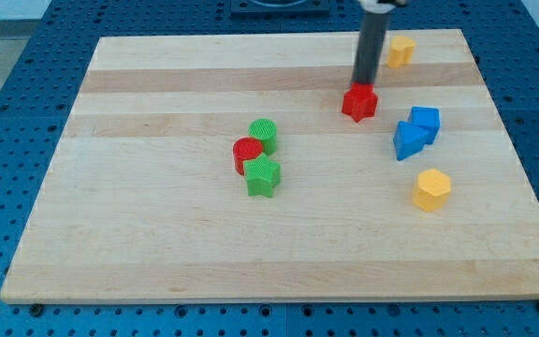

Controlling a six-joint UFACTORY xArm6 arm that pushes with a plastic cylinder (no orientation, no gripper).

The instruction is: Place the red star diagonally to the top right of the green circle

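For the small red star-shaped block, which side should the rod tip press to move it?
No gripping is possible; my tip can only push. The red star block already lies up-right of the green circle block, so press its top edge, where my tip rests, only for small corrections.

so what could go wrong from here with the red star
1. My tip sits at the top edge of the red star; a push from there would likely send it toward the view's bottom, not nearer the green circle.
2. The star's points could make it spin and slip off my tip.
3. The red circle and green star touch the green circle; overshooting could scatter that cluster.
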